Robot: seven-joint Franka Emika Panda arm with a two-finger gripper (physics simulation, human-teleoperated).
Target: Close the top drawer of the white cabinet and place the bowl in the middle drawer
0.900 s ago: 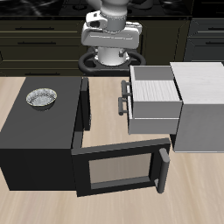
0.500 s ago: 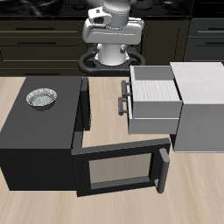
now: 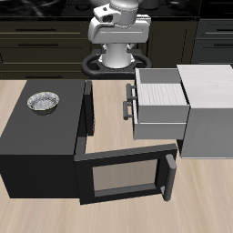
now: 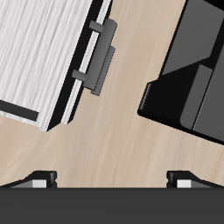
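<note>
Fingertips (image 4: 42,179) are spread wide apart with nothing between them, so the gripper (image 4: 112,179) is empty and just hanging over bare table (image 4: 131,131) in the wrist view. Below it you can see two stacked drawers pulled out of the white cabinet (image 3: 211,109): the top drawer (image 3: 162,91) with its striped floor, and the middle drawer (image 3: 160,123) sticking out under it, each with a dark bar handle (image 4: 101,54). The bowl (image 3: 43,101) is sitting up on the roof of the black box (image 3: 36,136), well apart from the cabinet, untouched. My read is that closing the top drawer comes first, since it covers the one below and you couldn't drop the bowl in otherwise. I'd come down in front of the top handle, keep the fingers level with that drawer's face and push straight toward the cabinet, not at an angle, so it slides instead of jamming. Careful to catch only the upper handle, because the two sit very close together and shoving both would shut the middle one too. Room-wise, the strip of table between the drawer fronts and the black box is narrow, and the box's windowed door (image 3: 123,177) hangs open nearer the table's front edge, so approach from above, not sideways.
</note>
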